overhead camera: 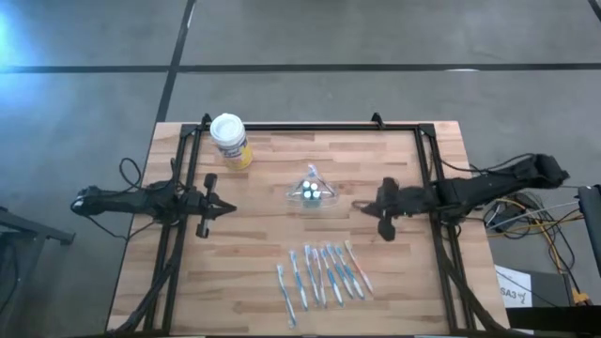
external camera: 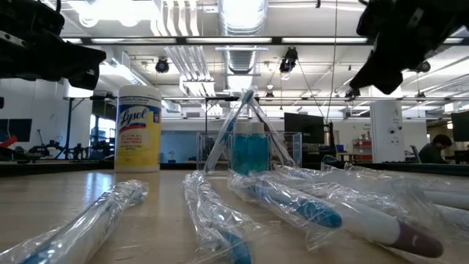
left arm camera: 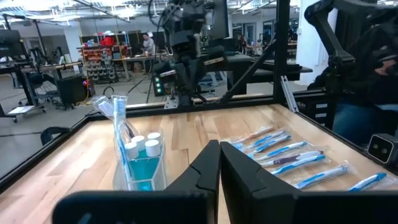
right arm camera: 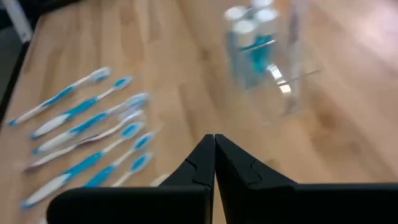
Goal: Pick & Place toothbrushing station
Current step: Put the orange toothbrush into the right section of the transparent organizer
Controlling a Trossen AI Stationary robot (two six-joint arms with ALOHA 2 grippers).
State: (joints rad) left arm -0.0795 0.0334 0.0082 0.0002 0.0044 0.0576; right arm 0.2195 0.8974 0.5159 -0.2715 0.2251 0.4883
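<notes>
Near the middle of the tabletop point(overhead camera: 263, 282) you have the clear holder point(overhead camera: 311, 192), standing upright with two wrapped toothbrushes point(left arm camera: 119, 134) leaning in it and a few white-capped pieces point(overhead camera: 311, 191) inside. About eight wrapped toothbrushes point(overhead camera: 324, 272) lie in a loose row close to the front edge, well apart from the holder. A yellow canister point(overhead camera: 229, 141) with a white lid stands by the back edge, toward the left corner.

Your left pincer point(overhead camera: 225, 208) hovers over the left side of the tabletop, fingers pressed together and holding nothing. Your right pincer point(overhead camera: 361, 205) hangs just beside the holder on its right, fingers likewise pressed together and empty.

Watch these risks. The right pincer is so near the holder that coming in with its fingers together could knock it; the holder looks light and would likely tip or slide, spilling the capped pieces. The toothbrushes lie close together in crinkly wrap, so a grab may catch two at once or slip off the film. Either leaning brush could catch on whatever you lower in.
</notes>
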